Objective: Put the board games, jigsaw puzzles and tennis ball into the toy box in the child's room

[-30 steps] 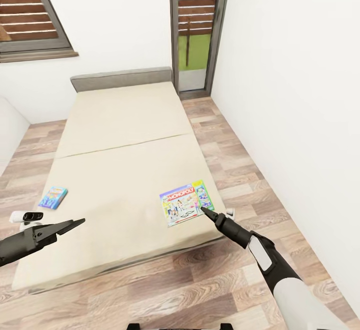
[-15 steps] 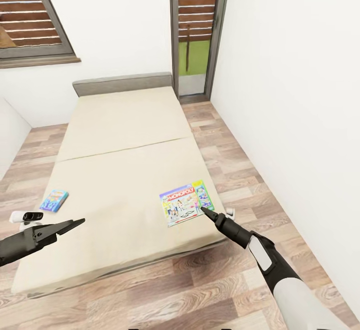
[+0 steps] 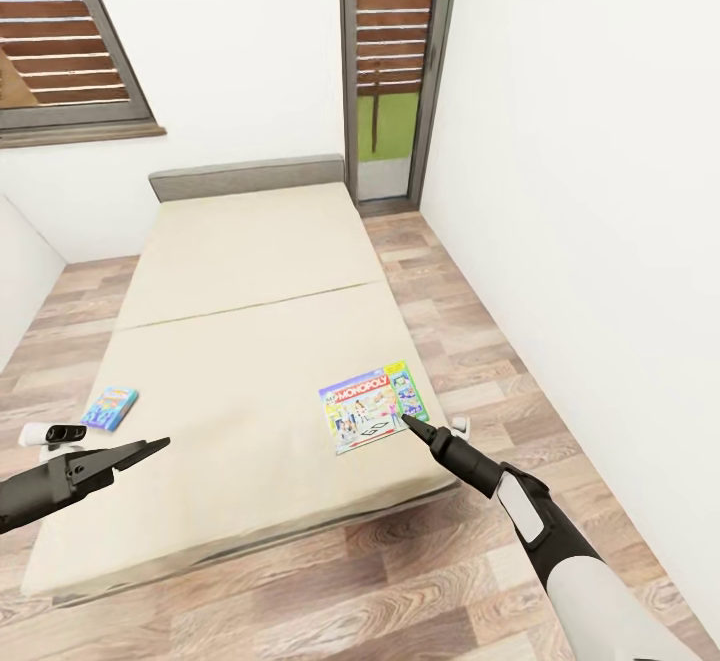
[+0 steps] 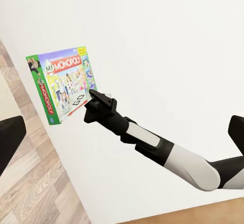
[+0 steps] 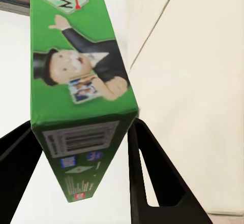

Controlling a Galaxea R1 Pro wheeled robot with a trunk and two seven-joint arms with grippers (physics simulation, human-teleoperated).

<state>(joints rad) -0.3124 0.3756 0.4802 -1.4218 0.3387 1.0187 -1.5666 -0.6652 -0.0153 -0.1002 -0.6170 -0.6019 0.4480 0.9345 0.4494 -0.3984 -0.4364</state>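
Head view. Bed (image 3: 240, 271): beige mattress, grey headboard, across the frame's centre. Monopoly box (image 3: 373, 406): flat printed board game, lower centre-right, over the mattress's near right corner; whether it rests there or is lifted is unclear from here. Right gripper (image 3: 408, 423): dark tip at the box's near right edge. Blue box (image 3: 110, 408): small flat game at the mattress's left edge, lower left of frame. Left gripper (image 3: 150, 446): lower left, apart from both games; how its jaws stand cannot be told.

Left wrist view. Monopoly box (image 4: 63, 89): upper left of frame, held up on edge against a white wall by the right gripper (image 4: 92, 96), which grips its edge. Lid face shows the title and cartoon art; spine green.

Right wrist view. Monopoly box (image 5: 76, 87): green side panel with top-hatted figure, barcode end nearest the camera, filling upper left to centre. Two dark fingers (image 5: 147, 173) stand either side of it, closed on its thickness. Mattress (image 5: 198, 82) to the right.

Handling, judged: light, stiff cardboard, smooth and likely slippery; contents may shift. Best pinched across its thin dimension near an edge's middle, not near a corner as here, to limit swing.
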